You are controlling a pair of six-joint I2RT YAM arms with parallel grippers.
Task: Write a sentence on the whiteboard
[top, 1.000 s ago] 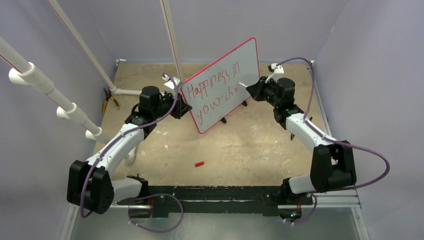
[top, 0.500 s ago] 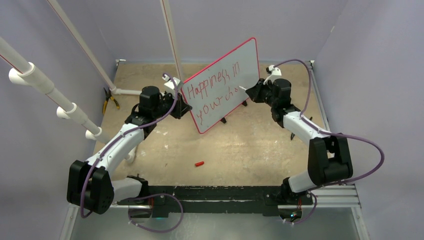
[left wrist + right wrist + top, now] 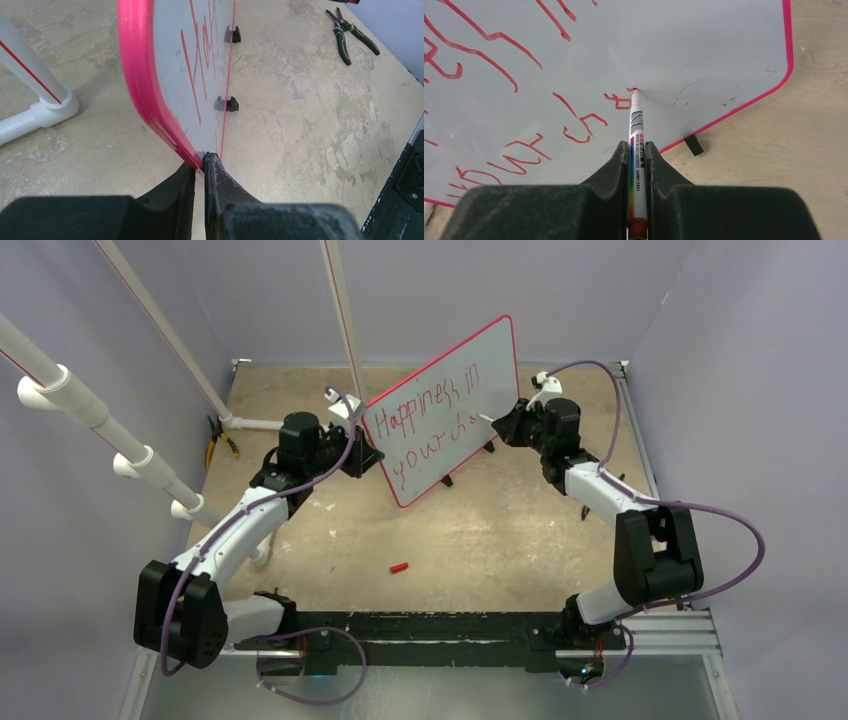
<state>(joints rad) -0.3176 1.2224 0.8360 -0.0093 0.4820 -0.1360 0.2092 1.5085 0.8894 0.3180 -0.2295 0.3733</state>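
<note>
The right claw (image 3: 638, 147) is closed narrowly on a marker (image 3: 636, 130), its two black fingers (image 3: 611, 167) pressing the barrel from either side, with the red tail end sticking out behind them. The marker points straight ahead and its reddened tip touches the whiteboard (image 3: 704, 45) right at a small fresh red stroke, at the end of the lower line of writing.

The left claw (image 3: 204, 162) is pinched shut on the whiteboard's red rim (image 3: 135, 75), gripping it partway down the board's left end. Two of the board's small black feet (image 3: 227, 104) show along its bottom edge, resting on the counter (image 3: 310, 125).

From above, the whiteboard (image 3: 480, 360) stands nearly upright in the middle of the counter (image 3: 500, 530), turned at an angle, with the left claw (image 3: 365, 455) at one end and the right claw (image 3: 503, 422) at its face near the other. The sentence (image 3: 410, 412) runs in two slanted red lines, the upper reading about "Happiness in", the lower beginning "your ch"; its last letters are too small to read.

A small red cap (image 3: 400, 567) lies on the counter well in front of the board. Pliers (image 3: 220, 440) with yellow and black handles lie near the left edge, beside white pipes (image 3: 35, 95).
</note>
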